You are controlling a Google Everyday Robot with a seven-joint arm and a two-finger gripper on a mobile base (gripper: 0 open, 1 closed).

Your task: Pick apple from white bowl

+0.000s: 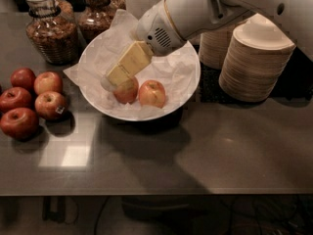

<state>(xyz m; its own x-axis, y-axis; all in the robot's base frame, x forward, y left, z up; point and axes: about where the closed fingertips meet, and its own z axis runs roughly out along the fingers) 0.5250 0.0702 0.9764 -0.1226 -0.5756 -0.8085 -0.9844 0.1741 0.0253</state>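
Observation:
The white bowl (193, 68), lined with crumpled white paper, stands at the middle back of the dark table. Two apples lie in it side by side. The left one is the dull red, brownish apple (128, 93). The right one is a brighter pink-orange apple (152, 93). My gripper (112, 79) reaches down into the bowl from the upper right on the white arm (195, 9). Its yellow end lies over the top left of the dull apple and hides part of it. I cannot see whether it touches the apple.
Several dark red apples (30, 99) sit in a group on the table at the left. Two glass jars (51, 31) (98, 13) stand behind the bowl. Stacks of beige paper bowls (257, 62) stand to the right. The table's front edge (156, 195) runs across below.

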